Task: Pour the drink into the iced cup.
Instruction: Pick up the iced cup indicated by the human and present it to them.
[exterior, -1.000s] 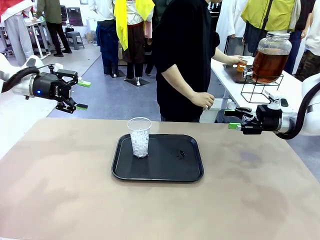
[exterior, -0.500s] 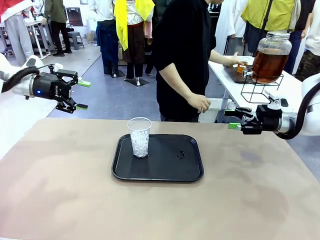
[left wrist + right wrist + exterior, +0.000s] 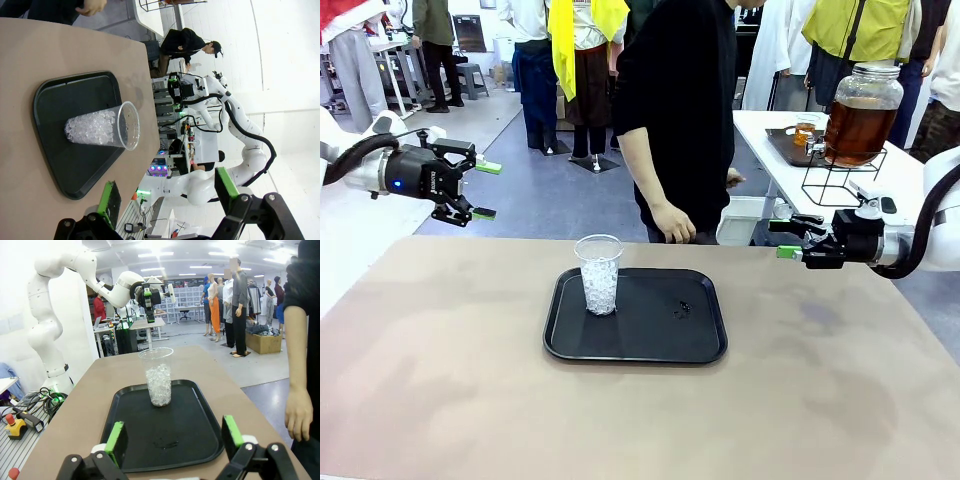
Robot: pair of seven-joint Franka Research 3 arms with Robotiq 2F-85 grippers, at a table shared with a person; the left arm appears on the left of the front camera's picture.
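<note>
A clear plastic iced cup (image 3: 599, 275), roughly three quarters full of ice cubes, stands upright on a black tray (image 3: 660, 338). It sits in the tray's left part, about midway between the tray's near and far edges. In the right wrist view the iced cup (image 3: 159, 376) stands at the far middle of the tray (image 3: 135, 440). The left wrist view shows the iced cup (image 3: 102, 129) sideways, because that camera is rolled, with the tray (image 3: 75, 97) beneath it. Nothing touches the cup.

A small glossy mark (image 3: 682, 309) lies on the tray to the right of the cup. The tray rests on a tan table (image 3: 460, 400).

The left gripper (image 3: 486, 190) hangs in the air well to the left of the tray and above it. Its green-padded fingers are spread wide and hold nothing. The right gripper (image 3: 786, 239) is held level well to the right of the tray, pointing toward the tray. Its fingers are also parted and hold nothing.

A person in a black top stands just beyond the tray's far edge, with one hand (image 3: 672, 222) hanging loose at their side. Far to the right of the tray and behind it, a glass drink dispenser (image 3: 861, 115) of brown liquid sits on a wire stand on a white side table (image 3: 760, 125). A small cup of amber drink (image 3: 804, 132) stands beside the dispenser's tap.
</note>
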